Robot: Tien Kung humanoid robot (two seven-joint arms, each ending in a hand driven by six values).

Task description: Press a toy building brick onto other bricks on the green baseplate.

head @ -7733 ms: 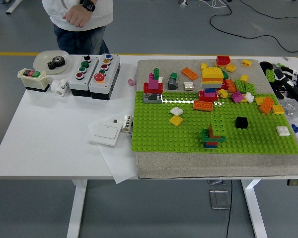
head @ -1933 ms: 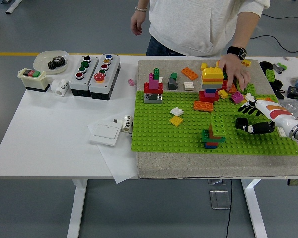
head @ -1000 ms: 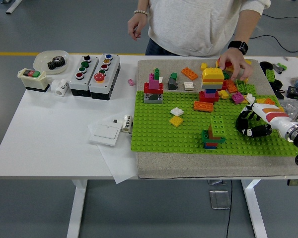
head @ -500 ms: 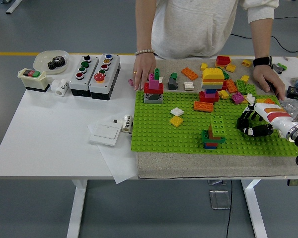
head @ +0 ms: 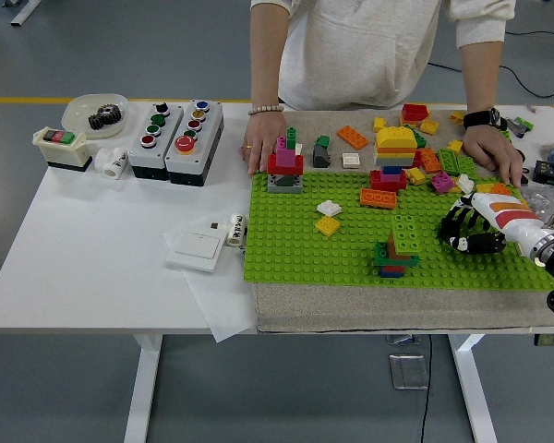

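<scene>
Reaching in from the right edge, the robot's right hand (head: 454, 231) sits low over the green baseplate (head: 351, 260), near its right side. Fingers are curled inward around a dark shape, prob. a black brick; grip can't be confirmed since black fingers and dark object merge. Wrist shows white w/ orange bands.

Left hand: not in view.

Baseplate rests on a grey mat (head: 369, 309) on the white table (head: 83, 249). Bricks on plate:
- Green/orange/red/blue stack (head: 395, 247), just left of the right hand, near plate's front.
- Yellow flat brick (head: 328, 224) w/ a white piece (head: 329, 208) behind it, center-left.
- Orange brick (head: 377, 197), mid-rear.
- Red/pink/grey tower (head: 284, 166), rear-left corner.
- Yellow/orange/blue/red tower (head: 394, 155), rear-center.

Loose bricks, mixed colours, lie on the mat behind the plate and toward its rear-right.

A person stands at the far side. One hand (head: 257, 152) rests flat on the mat, touching or just beside the rear-left tower. The other hand (head: 494, 152), w/ a wristwatch, rests on the loose bricks at the rear-right, just behind the robot's wrist.

Left part of table: two button boxes (head: 175, 129), a switch box (head: 63, 148), a bowl w/ a gear (head: 97, 113), a white wall switch (head: 196, 247) on paper.
</scene>
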